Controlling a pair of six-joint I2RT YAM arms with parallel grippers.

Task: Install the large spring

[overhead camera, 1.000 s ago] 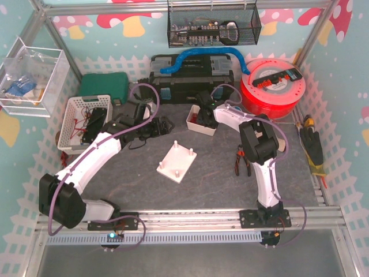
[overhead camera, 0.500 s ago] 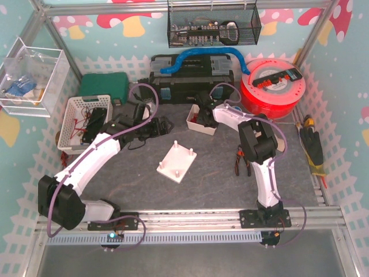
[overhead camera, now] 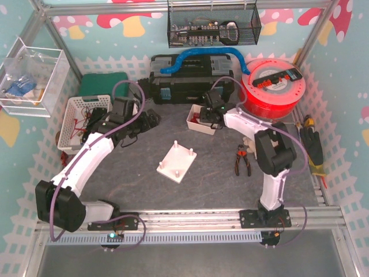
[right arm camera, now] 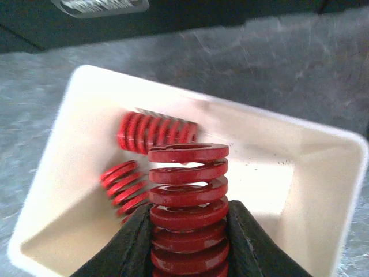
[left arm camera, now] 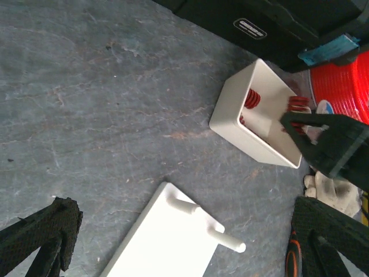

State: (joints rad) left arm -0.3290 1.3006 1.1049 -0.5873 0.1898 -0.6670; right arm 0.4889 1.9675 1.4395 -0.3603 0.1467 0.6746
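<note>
Large spring (right arm camera: 187, 173): red, upright, clamped between the fingers of the right gripper (right arm camera: 189, 216), its top just above the white bin (left arm camera: 242, 130) near the back edge of the table (overhead camera: 138, 173), right of the middle.
Change, left arm: it has drawn back toward the table's left edge since a second ago; the left gripper (overhead camera: 145, 122) hangs with its jaws spread wide and nothing in them.
Change, right arm: its jaws have narrowed onto the spring, and the elbow has swung out toward the right edge.
Meaning: the pick looks made; judging by this, the carry to the peg plate (overhead camera: 176, 163) and the seating on a peg are not yet done.
White basket (overhead camera: 72, 115): at the left edge, just beside the left gripper.
Peg plate: mid-table, pegs standing bare, well apart from the bin.
Other springs (right arm camera: 155, 130): lying on the bin floor to the left of the held one; they could catch as it lifts out.
Bin wall: the near side lies between the spring and the plate, so the lift likely has to clear it first.
Pliers (overhead camera: 242, 160): flat on the table to the right of the plate, off the direct line.
Toolbox (overhead camera: 190, 78): along the back edge, behind the bin.
Red spool (overhead camera: 271, 92): at the back right corner.
</note>
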